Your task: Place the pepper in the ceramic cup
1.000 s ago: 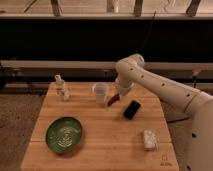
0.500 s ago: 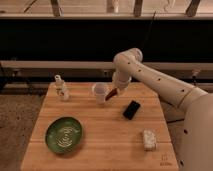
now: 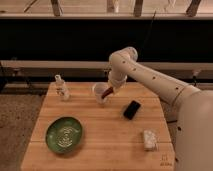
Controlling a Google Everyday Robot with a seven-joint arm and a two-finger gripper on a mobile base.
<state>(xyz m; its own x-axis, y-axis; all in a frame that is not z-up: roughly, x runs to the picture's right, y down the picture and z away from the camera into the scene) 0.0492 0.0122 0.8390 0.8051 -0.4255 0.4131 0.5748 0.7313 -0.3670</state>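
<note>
The white ceramic cup (image 3: 100, 92) stands at the back middle of the wooden table (image 3: 100, 140). My gripper (image 3: 109, 90) hangs just above the cup's right rim and is shut on the reddish-brown pepper (image 3: 106, 93). The pepper tilts down toward the cup's mouth, its lower end at or just inside the rim. The white arm reaches in from the right.
A small clear bottle with a white top (image 3: 61, 88) stands at the back left. A green bowl (image 3: 64, 134) sits at the front left. A flat black phone (image 3: 132, 109) lies right of the cup. A small pale object (image 3: 149, 139) lies at the front right.
My gripper has moved left and slightly up with the pepper, from between the cup and the phone to over the cup's right rim.
</note>
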